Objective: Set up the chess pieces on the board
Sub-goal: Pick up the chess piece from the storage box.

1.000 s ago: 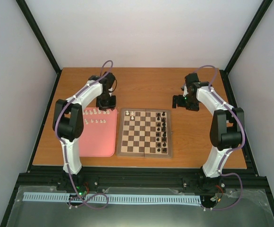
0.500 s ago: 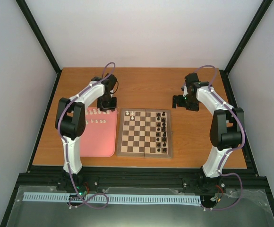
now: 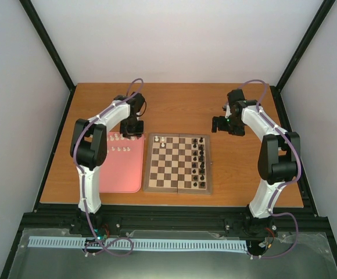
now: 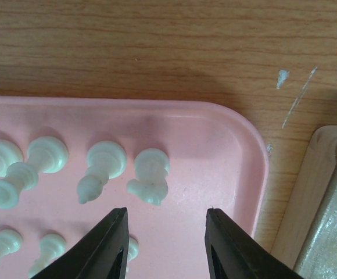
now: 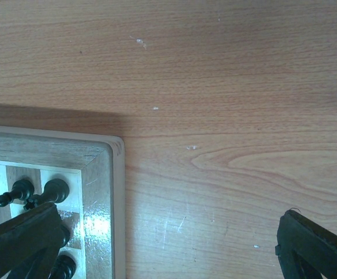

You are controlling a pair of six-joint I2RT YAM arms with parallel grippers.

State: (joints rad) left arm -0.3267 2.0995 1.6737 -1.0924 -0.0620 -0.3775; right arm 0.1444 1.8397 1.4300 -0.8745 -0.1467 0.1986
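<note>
Several white chess pieces [image 3: 119, 138] lie on a pink tray [image 3: 121, 171] left of the board [image 3: 178, 163]. Three white pieces [image 3: 160, 140] stand on the board's far left corner. My left gripper [image 3: 132, 132] hangs over the tray's far right corner, open and empty. In the left wrist view its gripper [image 4: 167, 218] sits just short of a standing white piece [image 4: 149, 183], with more white pieces [image 4: 99, 171] to the left. My right gripper [image 3: 221, 124] hovers wide open over bare table beyond the board's far right corner [image 5: 101, 152].
Small black pieces [image 3: 201, 157] line the board's right columns; some show in the right wrist view [image 5: 40, 193]. The board's tan frame [image 4: 322, 192] lies just right of the tray rim [image 4: 255, 157]. Black rails border the wooden table [image 3: 180, 104].
The left arm has shifted slightly, its gripper settling a little lower over the tray's far right corner. The right arm and the pieces stay as they were.
</note>
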